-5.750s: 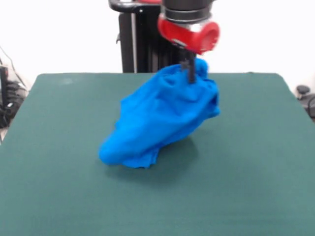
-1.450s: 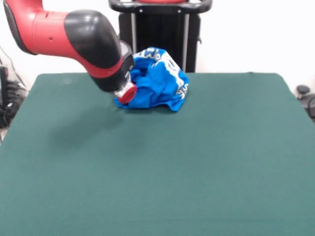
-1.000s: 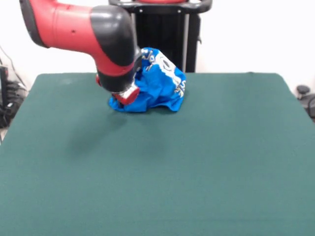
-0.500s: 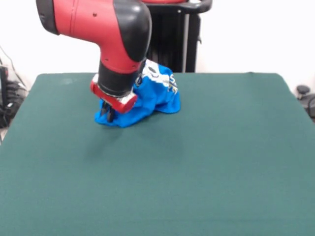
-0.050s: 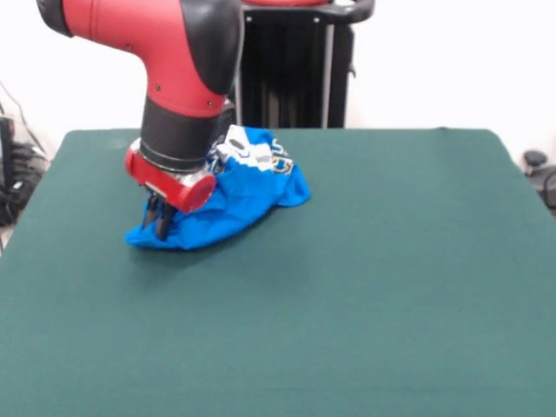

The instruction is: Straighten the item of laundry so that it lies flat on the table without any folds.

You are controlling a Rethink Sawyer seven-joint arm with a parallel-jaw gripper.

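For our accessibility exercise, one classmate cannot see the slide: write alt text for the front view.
A red and black robot arm's claw pinches the edge of a crumpled bright blue T-shirt and draws it across a dark green table. The shirt lies bunched, with white print showing on top.

Bunched blue T-shirt [image 5: 228, 204] lies crumpled on green table [image 5: 365, 278].

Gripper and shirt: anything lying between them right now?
Nothing. In the front view the gripper sits right at the bunched blue shirt, apparently pinching its left end; only bare green table surrounds them.
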